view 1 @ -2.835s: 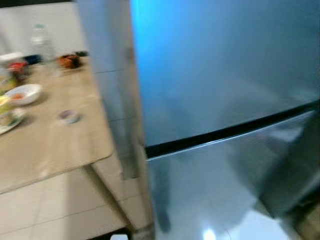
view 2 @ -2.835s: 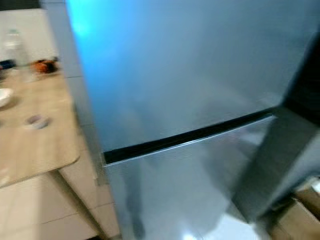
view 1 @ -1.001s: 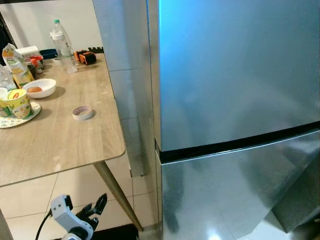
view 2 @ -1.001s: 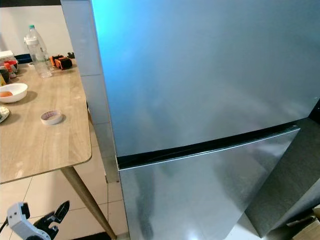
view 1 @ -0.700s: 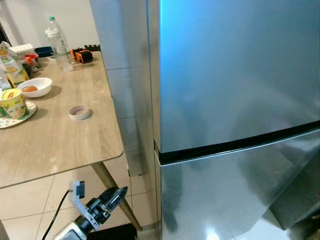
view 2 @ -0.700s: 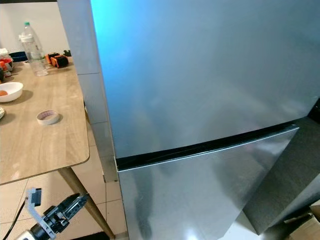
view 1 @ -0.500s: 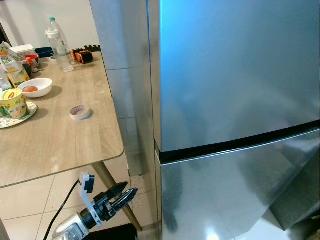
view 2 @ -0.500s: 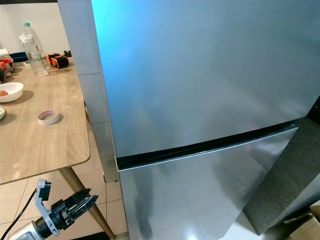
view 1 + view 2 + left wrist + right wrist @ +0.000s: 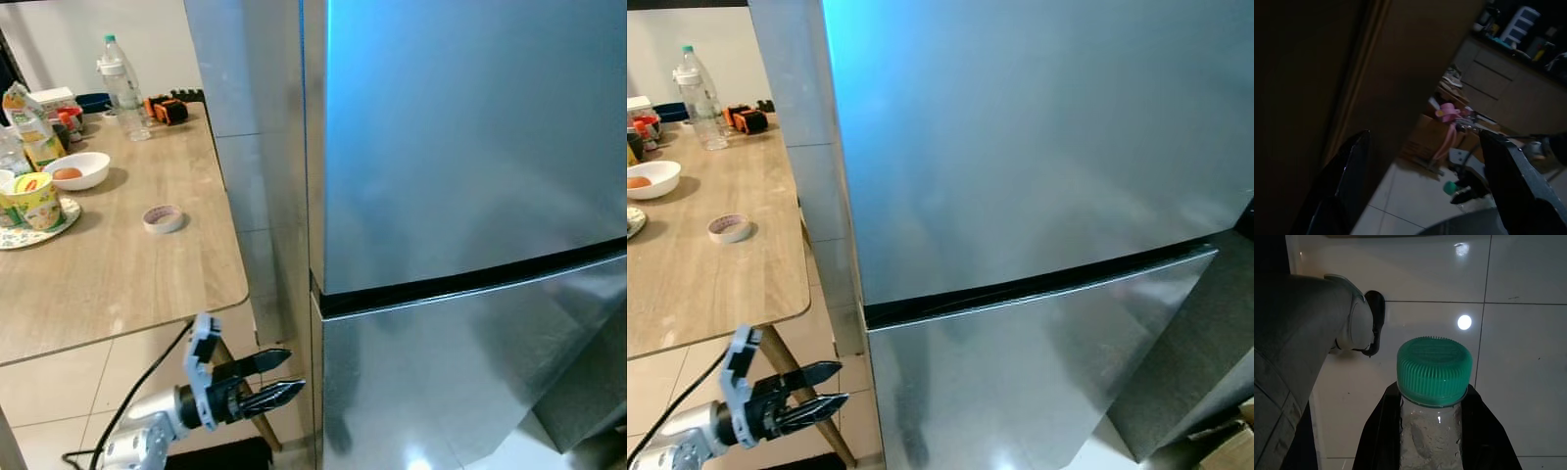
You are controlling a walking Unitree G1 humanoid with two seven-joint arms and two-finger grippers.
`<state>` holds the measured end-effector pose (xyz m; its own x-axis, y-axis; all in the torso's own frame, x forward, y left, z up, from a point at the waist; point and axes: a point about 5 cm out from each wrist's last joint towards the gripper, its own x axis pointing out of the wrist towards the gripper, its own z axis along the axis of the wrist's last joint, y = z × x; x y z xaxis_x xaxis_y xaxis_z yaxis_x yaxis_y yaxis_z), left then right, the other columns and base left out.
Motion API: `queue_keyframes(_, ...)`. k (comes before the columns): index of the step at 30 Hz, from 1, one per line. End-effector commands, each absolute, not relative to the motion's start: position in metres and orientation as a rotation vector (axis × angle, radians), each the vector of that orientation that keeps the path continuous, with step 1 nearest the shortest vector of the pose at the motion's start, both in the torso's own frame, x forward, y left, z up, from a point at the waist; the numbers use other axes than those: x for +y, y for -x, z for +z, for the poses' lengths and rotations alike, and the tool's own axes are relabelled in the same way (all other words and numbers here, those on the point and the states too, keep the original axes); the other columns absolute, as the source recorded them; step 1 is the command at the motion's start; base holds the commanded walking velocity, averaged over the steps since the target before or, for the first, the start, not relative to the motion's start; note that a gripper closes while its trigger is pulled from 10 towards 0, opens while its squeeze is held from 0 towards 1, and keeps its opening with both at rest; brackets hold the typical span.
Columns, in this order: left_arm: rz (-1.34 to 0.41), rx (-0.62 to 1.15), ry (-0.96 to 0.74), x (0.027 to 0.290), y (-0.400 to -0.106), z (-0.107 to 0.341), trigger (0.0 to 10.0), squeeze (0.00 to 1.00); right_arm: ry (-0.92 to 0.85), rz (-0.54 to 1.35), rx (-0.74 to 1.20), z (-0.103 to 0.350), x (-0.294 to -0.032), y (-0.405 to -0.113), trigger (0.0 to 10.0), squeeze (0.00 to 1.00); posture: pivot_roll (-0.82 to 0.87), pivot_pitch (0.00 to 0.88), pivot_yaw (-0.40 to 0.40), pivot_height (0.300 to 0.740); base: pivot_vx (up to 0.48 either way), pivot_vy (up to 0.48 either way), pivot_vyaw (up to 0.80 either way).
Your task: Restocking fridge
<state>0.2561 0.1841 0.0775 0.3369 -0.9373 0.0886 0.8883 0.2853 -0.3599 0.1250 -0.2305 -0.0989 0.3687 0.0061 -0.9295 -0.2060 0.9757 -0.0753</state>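
Hand, left (image 9: 284,377): raised low before the fridge (image 9: 460,196), level, fingers (image 9: 263,361) parted and pointing at the lower door's left edge, just short of it. A second ago it sat farther back from the fridge.
Hand, right (image 9: 1435,431): clenched on a clear bottle (image 9: 1432,396) with green cap, hanging over the tiled floor (image 9: 1518,357).
Fridge: both doors closed, dark seam between.
Surface (image 9: 118,264): wooden, left of fridge, narrow gap between; carries a tape roll (image 9: 163,218), bowl (image 9: 76,170) and water bottle (image 9: 122,86).
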Motion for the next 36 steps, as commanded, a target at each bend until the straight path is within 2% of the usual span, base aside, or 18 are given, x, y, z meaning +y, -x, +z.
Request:
queue_keyframes(1,-1.241,0.134,0.346,0.175,-0.26,0.083,10.0,0.0,0.204,0.136,1.193,-0.099,-0.232,-0.125,10.0,0.0,-0.1,0.0,-0.001,0.734,0.0,0.0,0.0)
queue_keyframes(8,-1.315,0.08,0.36,0.147,-0.263,0.097,10.0,0.0,0.209,0.133,1.197,-0.099,-0.232,-0.124,10.0,0.0,-0.1,0.0,-0.002,0.734,0.0,0.0,0.0)
queue_keyframes(15,-1.417,0.097,0.374,0.132,-0.259,0.1,10.0,0.0,0.211,0.127,1.198,-0.099,-0.233,-0.124,10.0,0.0,-0.1,0.0,0.001,0.734,0.0,0.0,0.0)
queue_keyframes(24,-1.475,0.143,0.369,0.128,-0.251,0.1,10.0,0.0,0.209,0.125,1.197,-0.099,-0.232,-0.124,10.0,0.0,-0.1,0.0,0.002,0.734,0.0,0.0,0.0)
queue_keyframes(36,-1.45,0.17,0.337,0.121,-0.252,0.096,10.0,0.0,0.206,0.124,1.197,-0.1,-0.231,-0.123,10.0,0.0,-0.1,0.0,0.002,0.734,0.0,0.0,0.0)
